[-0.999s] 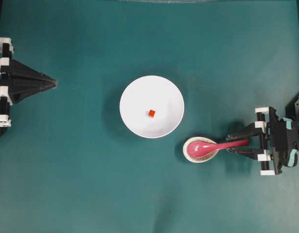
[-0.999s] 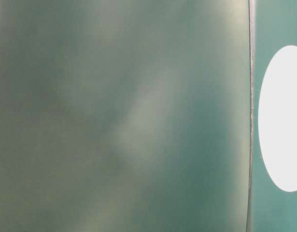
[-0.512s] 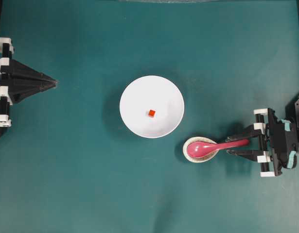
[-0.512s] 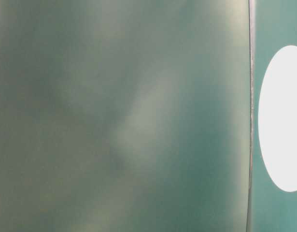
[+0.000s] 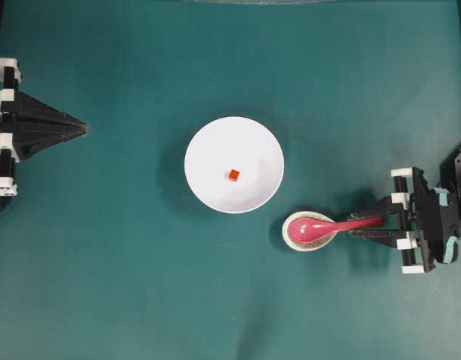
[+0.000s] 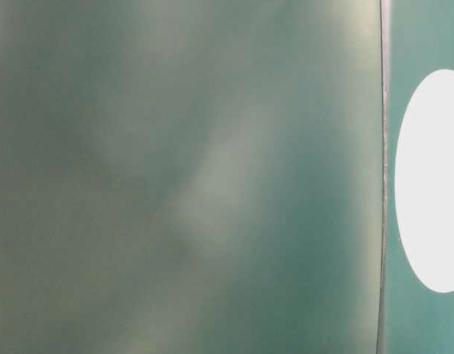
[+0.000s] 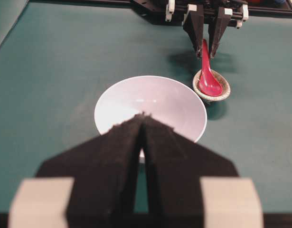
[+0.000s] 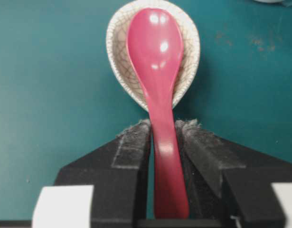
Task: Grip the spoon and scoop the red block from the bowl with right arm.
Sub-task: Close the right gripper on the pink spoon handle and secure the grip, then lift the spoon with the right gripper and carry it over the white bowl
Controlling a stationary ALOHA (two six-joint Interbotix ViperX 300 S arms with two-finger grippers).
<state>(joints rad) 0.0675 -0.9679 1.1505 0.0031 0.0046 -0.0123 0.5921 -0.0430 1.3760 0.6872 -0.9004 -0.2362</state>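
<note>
spoon (image 8: 157, 71): scoop is seated in the speckled dish (image 8: 118, 52); handle is laid out straight from the dish toward the right arm (image 5: 432, 217), away from the bowl.
spoon axis: long axis is lined up with the reach of the right jaws (image 8: 163, 130), so the handle runs lengthwise down the slot between them (seen plainly in the right wrist view).
right jaws: handle is straddled, one pad on each side. The pad on the right of the wrist view is seen at or against the handle; a thin dark gap is seen at the other pad. Not yet judged as clamped: mid-closure, with no firm hold shown.
bowl (image 5: 215, 187): set just beside the dish, on the far side of the dish from the right arm, rims near but apart in the overhead view.
red block (image 5: 234, 174): lies loose near the bowl's centre, untouched.
left jaws (image 7: 142, 124): pads pressed together on nothing, parked well apart from the bowl on the side opposite the dish.
nearer arm: the right one; the spoon is already within its jaws.
next move (judgement): the last gap to be closed squarely on the handle, then the spoon to be lifted off the dish and carried scoop-first over the bowl rim.
risk (judgement): glossy handle, so slip or twist is possible if pinched off-centre.
</note>
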